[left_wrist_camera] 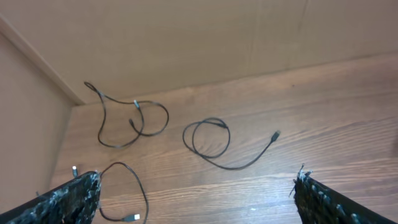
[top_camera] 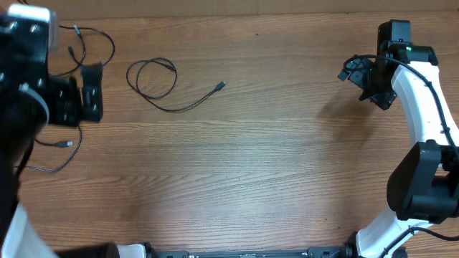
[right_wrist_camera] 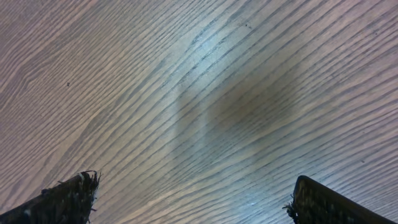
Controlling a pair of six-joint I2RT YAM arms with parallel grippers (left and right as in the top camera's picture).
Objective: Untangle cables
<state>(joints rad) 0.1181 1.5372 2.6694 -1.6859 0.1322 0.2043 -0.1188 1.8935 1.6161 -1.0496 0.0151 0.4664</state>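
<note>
Three thin black cables lie apart on the wooden table at the left. One (top_camera: 100,33) loops at the back left, one (top_camera: 176,110) forms a loop with a tail and plug toward the centre, and one (top_camera: 66,145) curves at the left edge. The left wrist view shows the back cable (left_wrist_camera: 137,118), the middle loop (left_wrist_camera: 214,121) and the near cable (left_wrist_camera: 140,186) with its silver plug. My left gripper (top_camera: 84,93) (left_wrist_camera: 198,180) is open and empty, high above the table. My right gripper (top_camera: 366,82) (right_wrist_camera: 194,183) is open and empty over bare wood at the far right.
A beige wall (left_wrist_camera: 186,37) borders the table's back edge and the left side. The wooden tabletop (top_camera: 272,158) stretches between the two arms. The right arm's white base (top_camera: 401,215) stands at the front right.
</note>
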